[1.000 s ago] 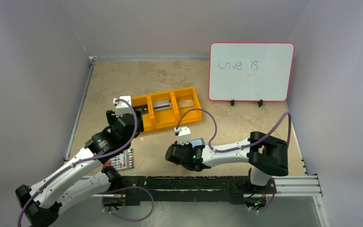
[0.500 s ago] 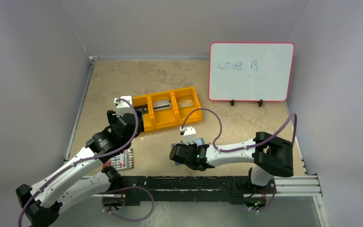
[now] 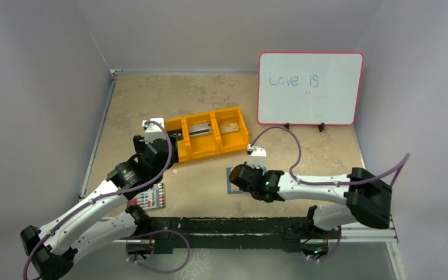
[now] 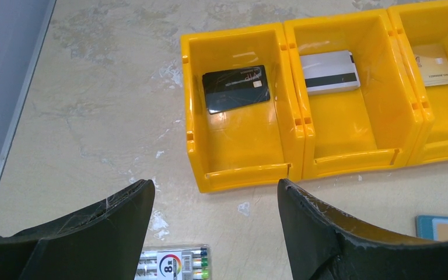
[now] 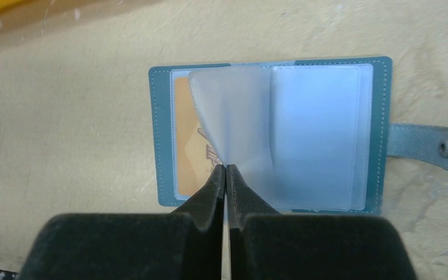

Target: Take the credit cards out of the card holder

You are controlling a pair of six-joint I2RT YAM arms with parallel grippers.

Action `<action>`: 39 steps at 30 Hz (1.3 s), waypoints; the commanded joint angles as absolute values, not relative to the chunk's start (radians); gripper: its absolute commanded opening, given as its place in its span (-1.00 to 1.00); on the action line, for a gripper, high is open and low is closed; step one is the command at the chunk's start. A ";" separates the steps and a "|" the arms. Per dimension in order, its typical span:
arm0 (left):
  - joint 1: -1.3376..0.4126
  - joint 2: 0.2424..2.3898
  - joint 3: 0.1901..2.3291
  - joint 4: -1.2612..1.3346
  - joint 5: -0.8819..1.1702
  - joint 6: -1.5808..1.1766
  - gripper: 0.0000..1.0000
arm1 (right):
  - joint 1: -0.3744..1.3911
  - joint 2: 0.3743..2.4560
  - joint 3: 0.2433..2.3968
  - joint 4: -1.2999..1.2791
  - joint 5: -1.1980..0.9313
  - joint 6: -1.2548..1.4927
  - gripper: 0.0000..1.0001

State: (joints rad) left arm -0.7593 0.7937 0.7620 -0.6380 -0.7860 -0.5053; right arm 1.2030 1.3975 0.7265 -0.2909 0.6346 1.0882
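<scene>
Markers in a clear marker pack [image 4: 172, 265] lie nearest the arm bases, just beneath the left gripper [image 4: 216, 185]. Its fingers stand wide apart and hold nothing. It hangs over the table [image 3: 151, 99] in front of the orange bin [image 4: 242, 172], probably parked there so it is clear of the other arm's work.

Further right, the card holder [image 5: 318, 140] lies opened flat on the table with its snap tab [image 5: 423, 144] stretched out to one side. The right gripper [image 5: 226, 169] is pressed fully closed, nipping the lower corner of one frosted sleeve leaf [image 5: 233, 116] and curling it up off the page. Lifting that leaf uncovers an orange-tan card [image 5: 185, 134] sitting in the pocket beneath, which I judge is the next one to come out. The other pockets look pale and empty, though the cloudy plastic makes that hard to confirm.

Beyond, each of the bin's three compartments has a card lying flat on its floor: a black card [image 4: 236, 88] in the left one, a silver-grey card [image 4: 329, 72] with a dark stripe in the middle, and a tan card [image 4: 434, 69] in the right. Sorting appears well along.

A whiteboard [image 3: 309, 87] stands at the back.
</scene>
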 commanded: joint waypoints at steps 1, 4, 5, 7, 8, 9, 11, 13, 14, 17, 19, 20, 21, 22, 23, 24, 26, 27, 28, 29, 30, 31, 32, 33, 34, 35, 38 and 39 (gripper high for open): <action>-0.753 0.799 0.805 -0.620 -0.780 -0.509 0.53 | 1.161 1.287 0.661 -0.254 0.636 1.119 -1.00; -0.752 0.803 0.805 -0.620 -0.779 -0.508 0.53 | 1.138 1.228 0.622 -0.255 0.624 1.163 -1.00; -0.752 0.803 0.804 -0.620 -0.778 -0.509 0.53 | 1.131 1.209 0.611 -0.267 0.628 1.189 -1.00; -0.752 0.805 0.805 -0.620 -0.774 -0.507 0.53 | 1.125 1.164 0.584 -0.275 0.639 1.228 -1.00; -0.752 0.806 0.805 -0.619 -0.770 -0.508 0.53 | 1.123 1.143 0.570 -0.273 0.640 1.238 -0.99; -0.752 0.810 0.805 -0.618 -0.765 -0.507 0.53 | 1.117 1.126 0.557 -0.268 0.639 1.242 -0.98; -0.753 0.816 0.805 -0.617 -0.755 -0.509 0.53 | 1.106 1.102 0.541 -0.275 0.640 1.258 -0.96; -0.752 0.826 0.804 -0.618 -0.740 -0.513 0.53 | 1.095 1.091 0.525 -0.298 0.641 1.288 -0.90; -0.753 0.829 0.804 -0.618 -0.732 -0.513 0.52 | 1.086 1.088 0.520 -0.314 0.641 1.307 -0.89; -0.752 0.841 0.802 -0.616 -0.716 -0.516 0.50 | 1.078 1.077 0.517 -0.374 0.657 1.384 -0.87; -0.753 0.846 0.803 -0.615 -0.711 -0.515 0.49 | 1.077 1.071 0.511 -0.404 0.671 1.423 -0.78; -0.753 0.849 0.804 -0.614 -0.710 -0.514 0.49 | 1.077 1.069 0.510 -0.417 0.678 1.439 -0.75; -0.753 0.852 0.804 -0.615 -0.710 -0.515 0.49 | 1.077 1.069 0.510 -0.433 0.684 1.459 -0.73; -0.752 0.854 0.803 -0.614 -0.710 -0.515 0.49 | 1.077 1.068 0.511 -0.454 0.690 1.486 -0.73; -0.753 0.855 0.803 -0.615 -0.710 -0.515 0.49 | 1.077 1.069 0.512 -0.479 0.699 1.508 -0.72; -0.752 0.854 0.804 -0.614 -0.710 -0.515 0.48 | 1.077 1.069 0.513 -0.511 0.707 1.538 -0.69; -0.752 0.855 0.803 -0.614 -0.710 -0.515 0.48 | 1.077 1.070 0.521 -0.592 0.722 1.615 -0.50; -0.753 0.854 0.804 -0.614 -0.709 -0.515 0.48 | 1.077 1.069 0.527 -0.629 0.726 1.654 -0.43; -0.752 0.853 0.804 -0.615 -0.709 -0.515 0.48 | 1.077 1.065 0.529 -0.638 0.728 1.663 -0.42; -0.752 0.853 0.803 -0.615 -0.709 -0.514 0.48 | 1.077 1.060 0.531 -0.637 0.730 1.654 -0.42; -0.753 0.853 0.803 -0.614 -0.709 -0.515 0.48 | 1.077 1.055 0.538 -0.652 0.732 1.658 -0.42; -0.752 0.854 0.803 -0.614 -0.709 -0.515 0.48 | 1.077 1.052 0.551 -0.677 0.740 1.672 -0.42; -0.752 0.854 0.804 -0.615 -0.708 -0.515 0.47 | 1.077 1.047 0.564 -0.705 0.749 1.691 -0.42; -0.752 0.854 0.804 -0.615 -0.707 -0.515 0.47 | 1.077 1.044 0.581 -0.731 0.759 1.699 -0.42; -0.752 0.853 0.804 -0.614 -0.707 -0.515 0.48 | 1.077 1.038 0.596 -0.753 0.772 1.701 -0.42; -0.752 0.854 0.804 -0.614 -0.707 -0.514 0.47 | 1.077 1.034 0.611 -0.778 0.781 1.709 -0.41; -0.752 0.857 0.803 -0.613 -0.703 -0.513 0.47 | 1.077 0.998 0.637 -0.797 0.805 1.687 -0.39; -0.752 0.856 0.803 -0.614 -0.701 -0.513 0.47 | 1.077 0.976 0.629 -0.733 0.801 1.601 -0.35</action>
State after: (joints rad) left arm -0.7593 0.8566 0.7624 -0.6380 -0.7082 -0.5053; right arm 1.0794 1.0363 0.5827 -0.7109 0.7143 1.6497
